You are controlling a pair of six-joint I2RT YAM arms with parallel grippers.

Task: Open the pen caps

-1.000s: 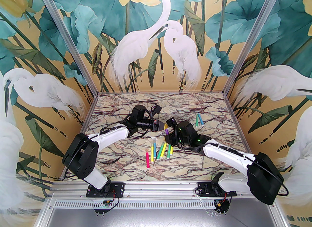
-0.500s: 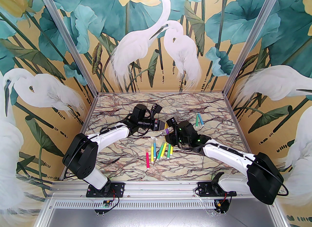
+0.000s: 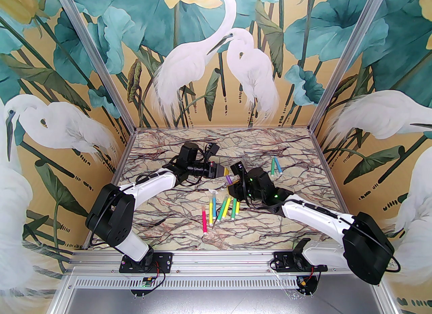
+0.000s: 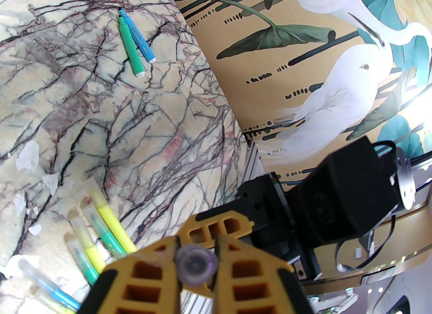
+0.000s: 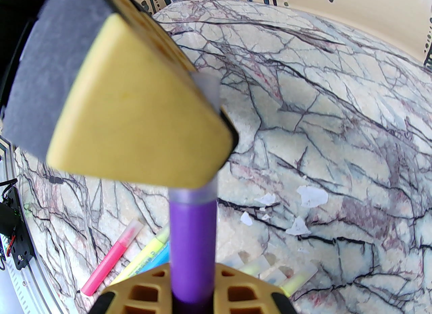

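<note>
Finds the left gripper (image 3: 225, 172) and its forearm a shade farther left and back than a second ago, with the purple pen (image 5: 192, 238) tipped slightly after it. Clamps that gripper on the clear cap (image 4: 195, 265), seen end-on between yellow fingers, held in the air above the middle of the table (image 3: 290, 177). Pinches the pen's barrel tight in the right gripper (image 5: 193, 268). Shows the cap apparently seated on the barrel, not yet free. Risks a slip from here: pulling off-axis could twist the pen out of the right grip, or shoot the slick cap down among the loose pens (image 3: 222, 209) below. Reaches low and nearly level with the left arm, elbow bent. Stretches the right forearm in from the right, wrist cocked upward.
</note>
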